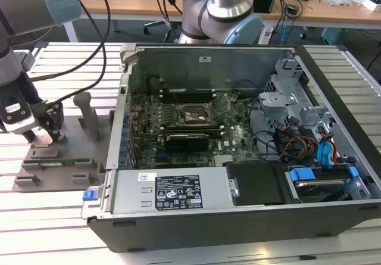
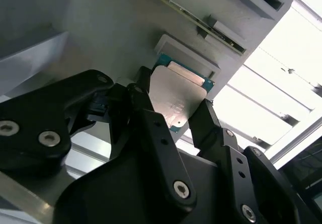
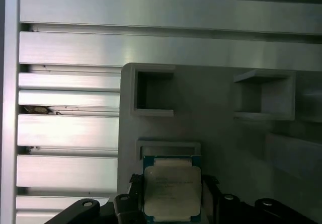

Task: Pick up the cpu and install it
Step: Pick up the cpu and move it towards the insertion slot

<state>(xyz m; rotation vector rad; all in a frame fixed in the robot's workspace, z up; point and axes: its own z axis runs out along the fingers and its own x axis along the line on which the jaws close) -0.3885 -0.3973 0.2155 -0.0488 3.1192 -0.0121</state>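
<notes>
Pincer clamped on cpu; arm pointing down over grey fixture, exterior view's left.

I see the cpu silvery-grey with a teal-green rim, black fingers, a plain pale grey holder and a silver table striped by dark grooves
</notes>
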